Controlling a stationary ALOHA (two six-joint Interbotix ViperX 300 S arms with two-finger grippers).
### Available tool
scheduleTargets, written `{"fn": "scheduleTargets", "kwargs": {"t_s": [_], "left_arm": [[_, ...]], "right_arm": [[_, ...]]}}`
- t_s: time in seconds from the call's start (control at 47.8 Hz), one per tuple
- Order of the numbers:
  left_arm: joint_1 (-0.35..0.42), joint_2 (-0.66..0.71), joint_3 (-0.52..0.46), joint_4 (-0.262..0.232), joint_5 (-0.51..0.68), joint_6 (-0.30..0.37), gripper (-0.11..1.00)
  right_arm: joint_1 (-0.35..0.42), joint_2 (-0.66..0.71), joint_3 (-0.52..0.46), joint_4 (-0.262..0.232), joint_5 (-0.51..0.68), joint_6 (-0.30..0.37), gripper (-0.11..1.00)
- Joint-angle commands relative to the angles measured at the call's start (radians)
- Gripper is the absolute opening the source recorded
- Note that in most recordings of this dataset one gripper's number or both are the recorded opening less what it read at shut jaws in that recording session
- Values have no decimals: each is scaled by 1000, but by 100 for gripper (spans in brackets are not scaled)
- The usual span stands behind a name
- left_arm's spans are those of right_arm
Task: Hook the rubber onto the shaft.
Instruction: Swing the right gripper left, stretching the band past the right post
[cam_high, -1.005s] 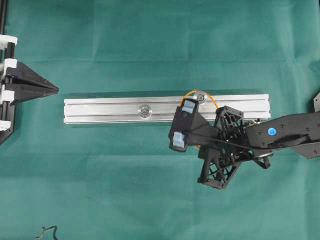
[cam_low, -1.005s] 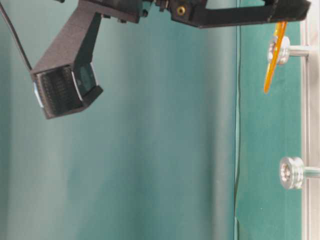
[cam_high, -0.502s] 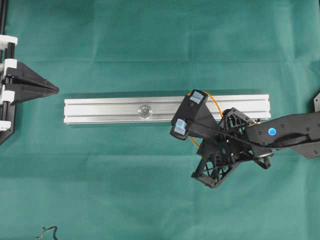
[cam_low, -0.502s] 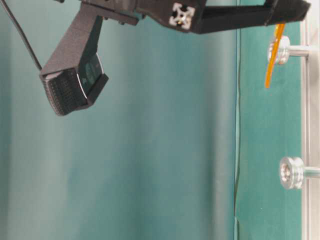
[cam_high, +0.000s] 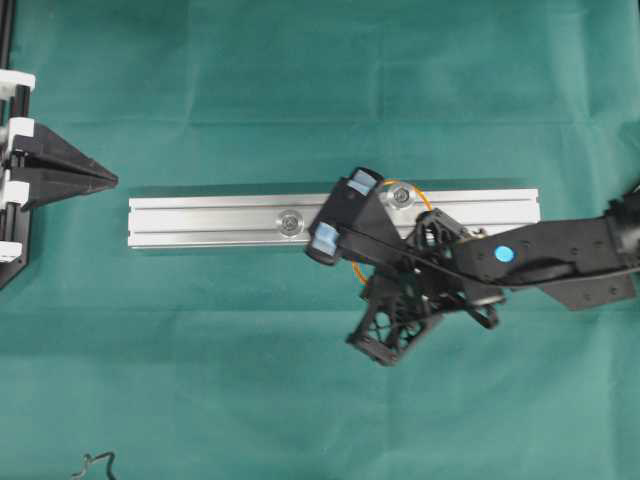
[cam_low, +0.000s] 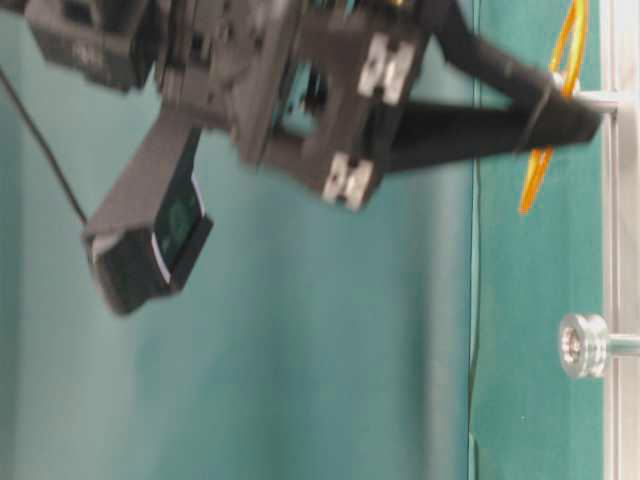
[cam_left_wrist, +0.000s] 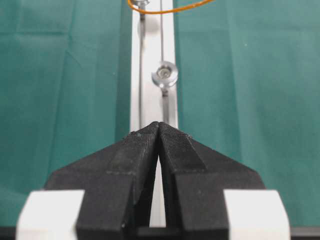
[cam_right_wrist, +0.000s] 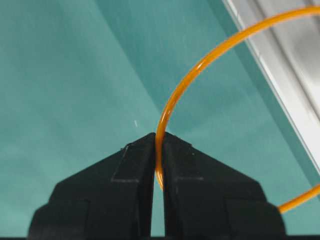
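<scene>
Seen from overhead, a long silver aluminium rail (cam_high: 220, 218) lies across the middle of a green cloth-covered table (cam_high: 300, 80), with two small round metal shafts standing up from it: one at the rail's centre (cam_high: 290, 221) and one further right (cam_high: 402, 196). The right arm reaches in from the right edge of the frame, and its black right gripper (cam_right_wrist: 159, 150) is pinched closed on the rubber (cam_right_wrist: 187, 82), a thin orange band. In the right wrist view the cord runs straight up out of the slit between the two closed pads and arcs toward the rail at the upper right of the frame, so the loop stays open and under control rather than flopping. From overhead, the orange loop (cam_high: 420, 193) curves around the right-hand shaft, and in the table-level view the band (cam_low: 570, 40) hangs beside that same shaft (cam_low: 590, 100) at the upper right; whether it is properly seated on the shaft cannot be told, as the arm and motion blur hide the contact. The centre shaft (cam_low: 582, 345) stands bare in the lower right of that view, likely the next anchor for stretching the band. The left gripper (cam_left_wrist: 159, 131) sits closed and empty at the rail's far left end, parked well clear, probably to leave the right arm room.
</scene>
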Motion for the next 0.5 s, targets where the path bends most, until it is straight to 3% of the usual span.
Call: {"fn": "scheduleTargets", "kwargs": {"t_s": [0.0,0.481], "left_arm": [[-2,6,-31,3,-9,0,0],[-3,5,-31,3,-9,0,0]], "right_arm": [[-18,2,-52,-2,-5,2,6],[-74,69,-147,-2,-5,3,6]]}}
